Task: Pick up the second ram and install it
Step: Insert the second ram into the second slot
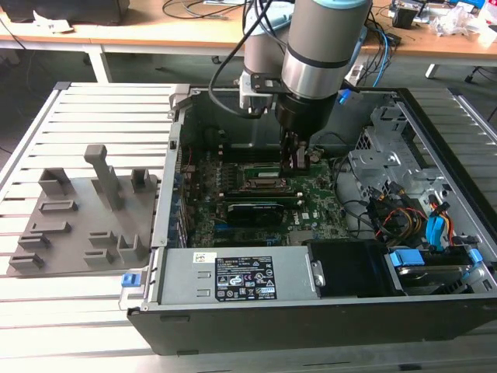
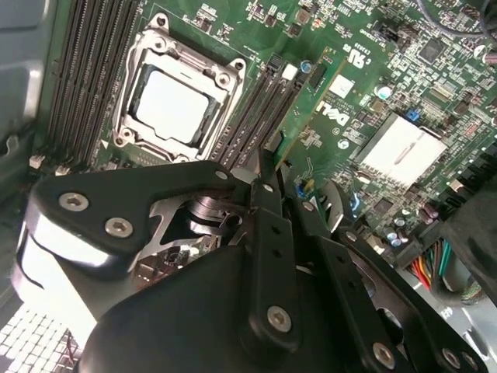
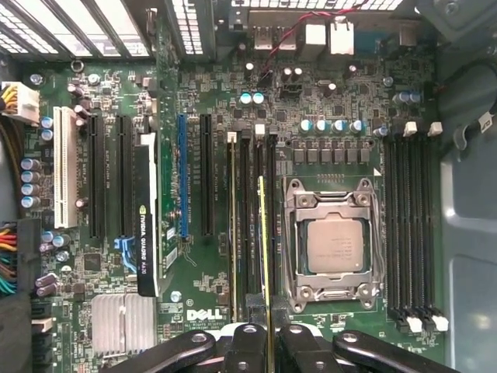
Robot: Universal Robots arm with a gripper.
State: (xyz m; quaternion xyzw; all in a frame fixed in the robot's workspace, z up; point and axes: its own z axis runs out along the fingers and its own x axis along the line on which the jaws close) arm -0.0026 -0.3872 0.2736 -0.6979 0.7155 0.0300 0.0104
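One gripper pinching the second ram edge-on over motherboard slots, slatted metal table, desks behind.

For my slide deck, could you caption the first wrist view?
Gripper shut on the second ram, holding it edge-on over the memory slots beside the CPU socket.

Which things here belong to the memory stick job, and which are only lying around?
Belonging to the job:
- gripper, shut on the second ram
- memory slots beside the processor socket
- motherboard

Just lying about:
- grey fixture outside the case
- graphics card
- power supply
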